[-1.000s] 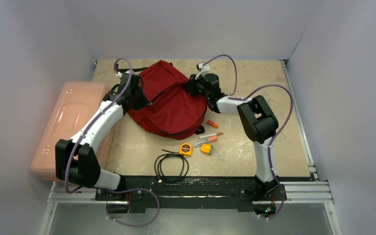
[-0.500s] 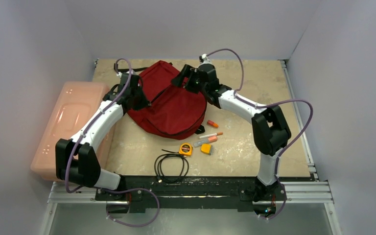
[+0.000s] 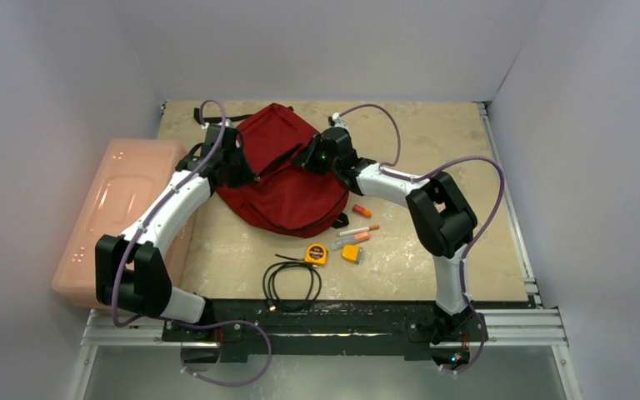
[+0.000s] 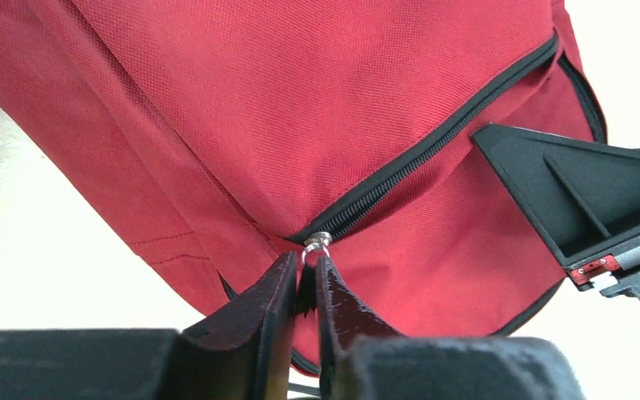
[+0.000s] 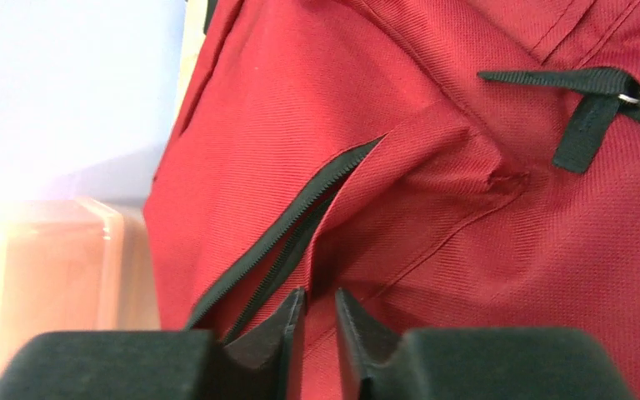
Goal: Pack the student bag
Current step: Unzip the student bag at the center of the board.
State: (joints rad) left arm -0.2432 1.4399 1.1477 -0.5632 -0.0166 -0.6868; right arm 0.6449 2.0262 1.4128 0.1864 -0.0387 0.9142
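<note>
The student bag (image 3: pixel 279 175) is a soft sack of dark red woven cloth with a fine ribbed grain. It lies slumped and wrinkled on the far left part of the counter (image 3: pixel 433 133), between the two arms and near the box (image 3: pixel 117 217). A black zipper (image 4: pixel 433 146) with small coil teeth runs in a curve over the cloth and is partly parted, so the two black tapes stand apart like a narrow wedge. The left tool (image 4: pixel 304 287) is closed on the dark pull tab that hangs under a small metal ring (image 4: pixel 317 242). The right tool (image 5: pixel 318 307) has its black pointed fingers near together with a thin slot between them, right at the cloth beside the parted zipper; I cannot tell if it grips any cloth. A flat black webbing tab (image 5: pixel 587 117) hangs from a second slider. There is one bag, one pale pink box of hard glossy plastic with rounded corners, one thin black cable (image 3: pixel 292 283) in a loose coil, one yellow tape measure (image 3: pixel 316 253), and some small orange pens (image 3: pixel 358 236) that are too small to count surely. The counter is beige with a marbled, stone-like pattern, and plain pale grey walls (image 3: pixel 317 42) close it on three sides.
</note>
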